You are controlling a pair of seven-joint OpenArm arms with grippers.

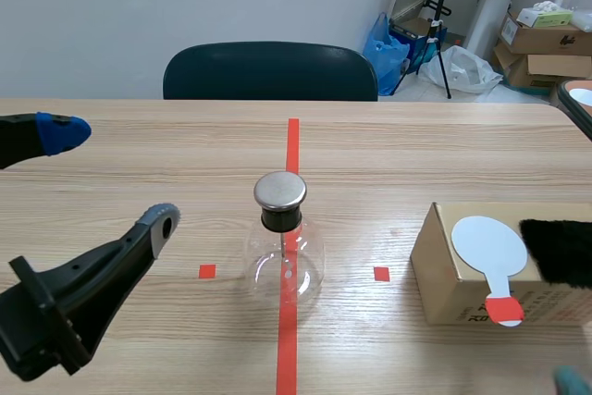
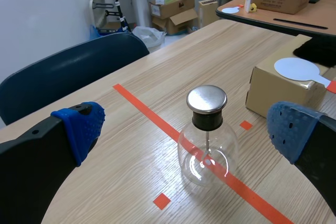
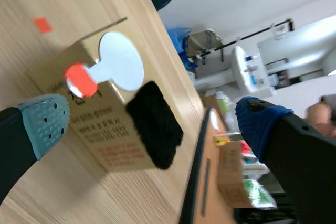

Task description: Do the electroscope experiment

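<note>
The electroscope, a clear glass flask (image 1: 283,261) with a black neck and a round metal cap (image 1: 280,191), stands upright on the red tape line at the table's middle. My left gripper (image 1: 109,178) hangs open to its left, apart from it. In the left wrist view the flask (image 2: 207,148) is ahead of the open gripper (image 2: 185,128). At the right, a cardboard box (image 1: 442,270) carries a white round paddle (image 1: 490,247) with a red handle tip, and beside it a black fur piece (image 1: 561,252). My right gripper (image 3: 152,120) is open, with the paddle (image 3: 122,67) and fur (image 3: 155,125) ahead of it.
A dark chair (image 1: 270,71) stands behind the table's far edge. Cardboard boxes (image 1: 546,39) and a stand sit on the floor at the back right. A second table (image 2: 273,17) with a box on it lies beyond the right edge.
</note>
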